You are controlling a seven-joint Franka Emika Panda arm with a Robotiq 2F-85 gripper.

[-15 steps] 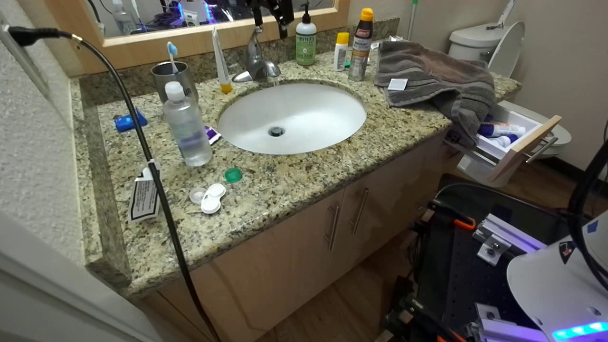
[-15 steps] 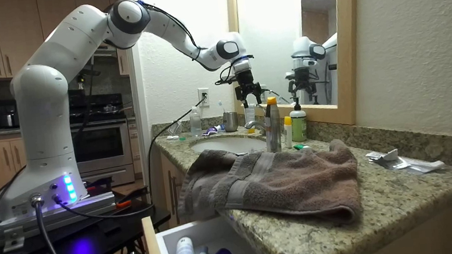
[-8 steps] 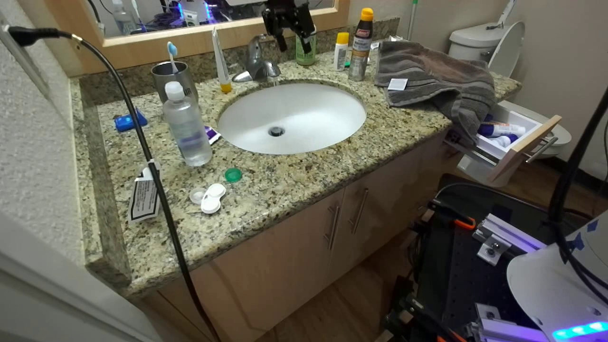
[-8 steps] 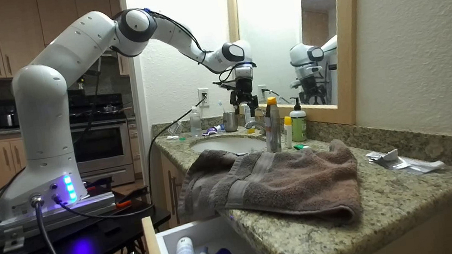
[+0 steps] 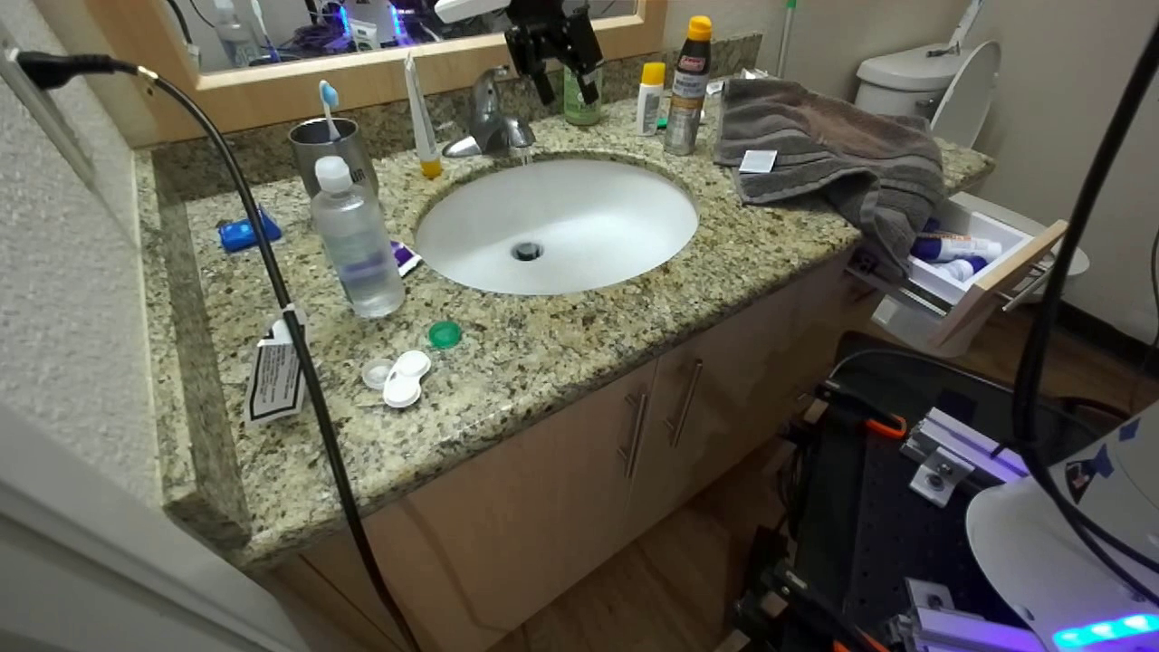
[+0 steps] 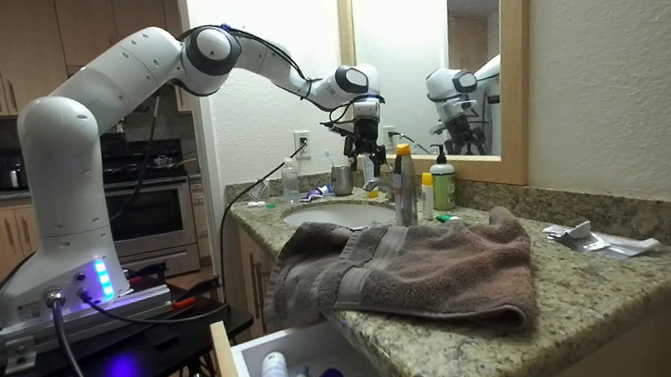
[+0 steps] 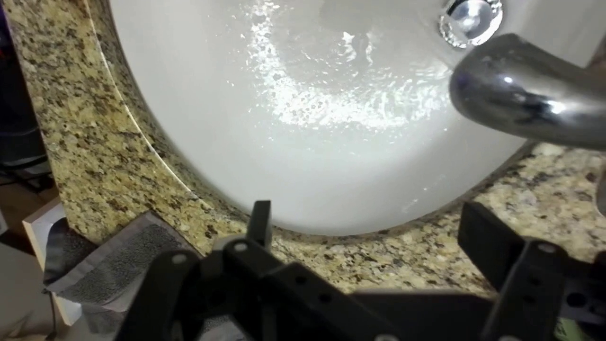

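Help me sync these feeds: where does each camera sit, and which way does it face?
Exterior view: high, near the clear bottle, looking down across the sink; gripper and part of the base show.
Exterior view: near the towel, looking over it toward the sink; whole arm shows.
Wrist view: on the arm, looking down at sink and faucet; fingers show.
Both exterior views share sink, towel and gripper, from opposite ends.

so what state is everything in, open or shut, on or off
Gripper: open, empty
Faucet: seemingly running
Sink: wet
Drawer: open
Cabinet doors: shut
Clear bottle: capped, upright
Spray can: capped, upright
Toothbrush: standing in the cup
Towel: rumpled, partly hanging off the counter
Toilet lid: raised
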